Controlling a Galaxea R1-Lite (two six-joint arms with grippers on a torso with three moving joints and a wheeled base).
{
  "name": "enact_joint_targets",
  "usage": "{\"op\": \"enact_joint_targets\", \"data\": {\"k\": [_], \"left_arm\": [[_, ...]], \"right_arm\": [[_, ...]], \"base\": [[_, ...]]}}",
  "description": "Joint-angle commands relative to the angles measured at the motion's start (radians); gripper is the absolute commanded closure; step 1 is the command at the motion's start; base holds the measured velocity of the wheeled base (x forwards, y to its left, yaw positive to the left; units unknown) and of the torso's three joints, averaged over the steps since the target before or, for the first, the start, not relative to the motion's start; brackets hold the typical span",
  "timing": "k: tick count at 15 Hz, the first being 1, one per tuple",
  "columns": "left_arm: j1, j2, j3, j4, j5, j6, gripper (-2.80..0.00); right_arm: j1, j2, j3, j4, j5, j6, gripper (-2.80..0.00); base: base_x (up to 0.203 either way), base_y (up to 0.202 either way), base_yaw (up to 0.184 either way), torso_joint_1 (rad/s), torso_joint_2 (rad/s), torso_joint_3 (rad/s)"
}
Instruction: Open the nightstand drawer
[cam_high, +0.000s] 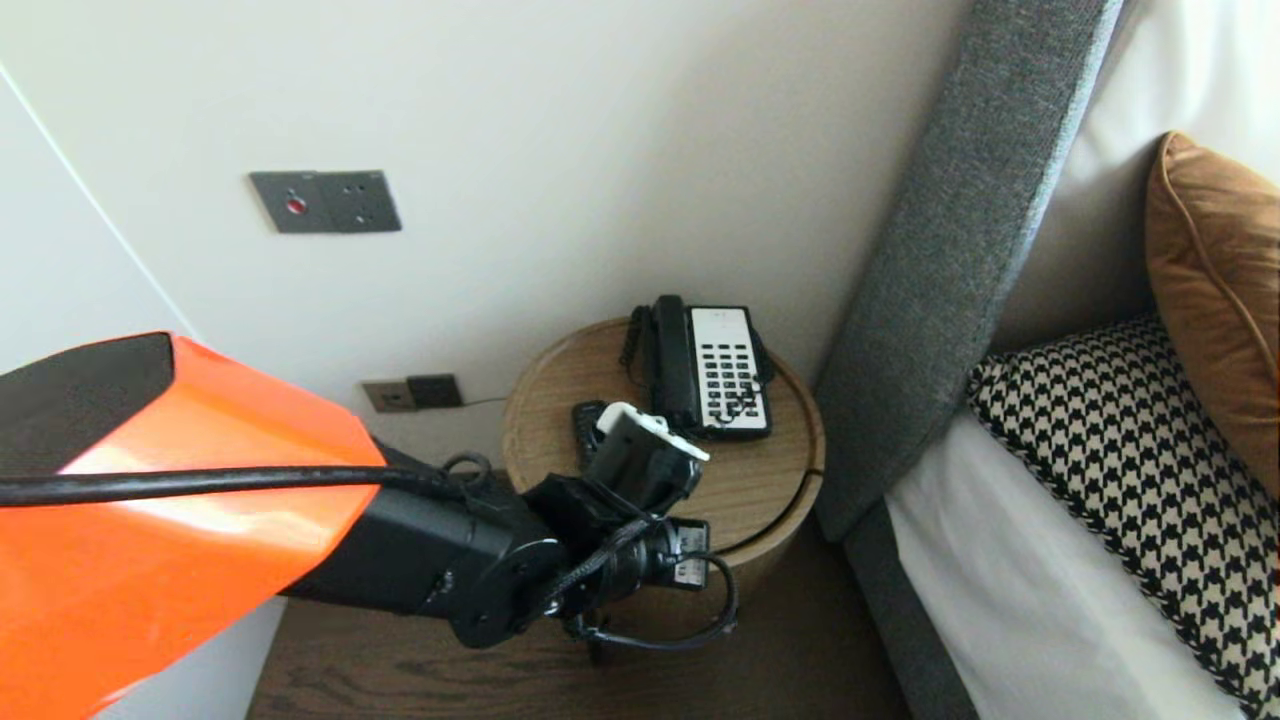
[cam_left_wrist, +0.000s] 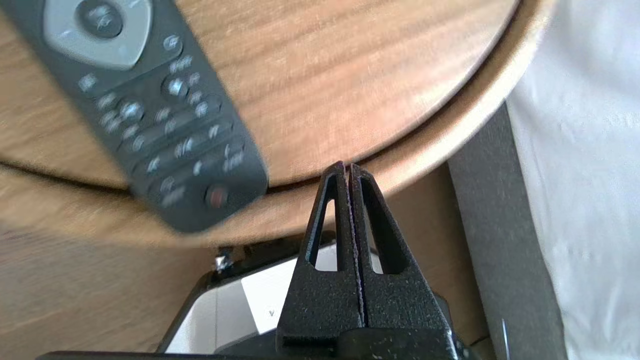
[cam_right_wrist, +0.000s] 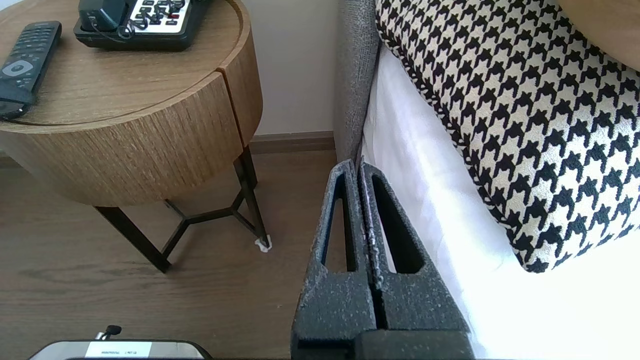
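- Black, rough-grained fingers of the left pincer fill my nearest view. They are pressed flat together with nothing between them, poised over the rim of the surface.
- Just beside those tips lies the long, slim black plastic remote control. It is face up, with a grey navigation pad near the middle and a red button at the end by the rim. I see no contact between pincer and remote.
- I judge the remote light and rigid, with hard, smooth sides that could slip and rubbery keys that would give under pressure. The best hold looks to be across its narrow width, on the two long edges near mid-length, so it hangs level.
- It rests on the round pale-wood bedside surface, which has straight grain, a raised lip and a thick drum-like side on thin dark legs.
- Farther back on that wood sits a black-and-white corded desk telephone, near the remote but not touching it.
- My right pincer, likewise closed on nothing, hangs low beside the bed. It is near the black-and-white houndstooth pillow and the grey woven headboard.
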Motion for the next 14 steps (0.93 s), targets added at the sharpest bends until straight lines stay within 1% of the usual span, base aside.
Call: {"op": "enact_joint_targets", "data": {"k": [1,8,14], "left_arm": [[0.001,0.055,-0.033,-0.002,0.002,-0.006,0.00],[0.015,0.104,-0.082,-0.012,0.003,-0.007,0.00],[0.013,0.095,-0.064,-0.014,0.010,-0.008,0.00]], "right_arm": [[0.000,0.001,-0.001,-0.001,0.001,0.000,0.00],[0.000,0.001,0.001,0.000,0.001,0.000,0.00],[0.000,0.001,0.000,0.000,0.001,0.000,0.00]], "base": [[0.000,0.000,0.000,0.000,0.00,0.000],[0.000,0.000,0.000,0.000,0.00,0.000],[0.000,0.000,0.000,0.000,0.00,0.000]]}}
